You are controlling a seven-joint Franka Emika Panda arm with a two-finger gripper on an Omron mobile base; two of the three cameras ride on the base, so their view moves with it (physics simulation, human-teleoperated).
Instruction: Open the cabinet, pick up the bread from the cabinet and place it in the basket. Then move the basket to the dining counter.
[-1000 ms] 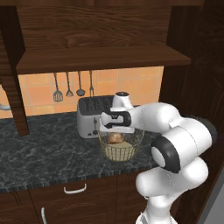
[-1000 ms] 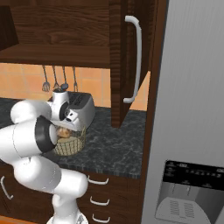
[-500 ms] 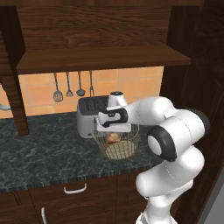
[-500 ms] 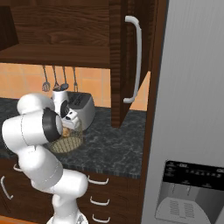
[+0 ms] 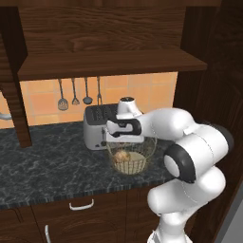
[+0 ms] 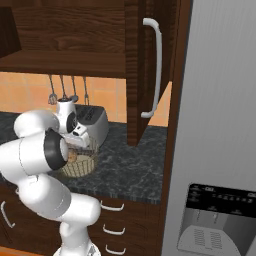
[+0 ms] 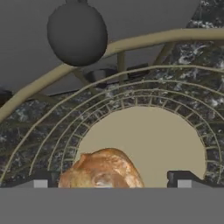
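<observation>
With jaws spread wide, the dark two-finger gripper (image 7: 109, 180) could tip the tan wire basket (image 5: 131, 153) and spill its small brown bread roll (image 5: 123, 156).

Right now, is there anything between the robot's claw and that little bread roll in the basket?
Nothing: in the hand view the open gripper looks straight down at the bread, which is still dropping toward the pale floor of the basket, with no object between them.

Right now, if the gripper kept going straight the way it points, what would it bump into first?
Probably the bread. The open gripper points down into the basket, and the bread is in the air above the pale base, below its fingertips. Depth is unclear, so it might reach the base first.
</observation>
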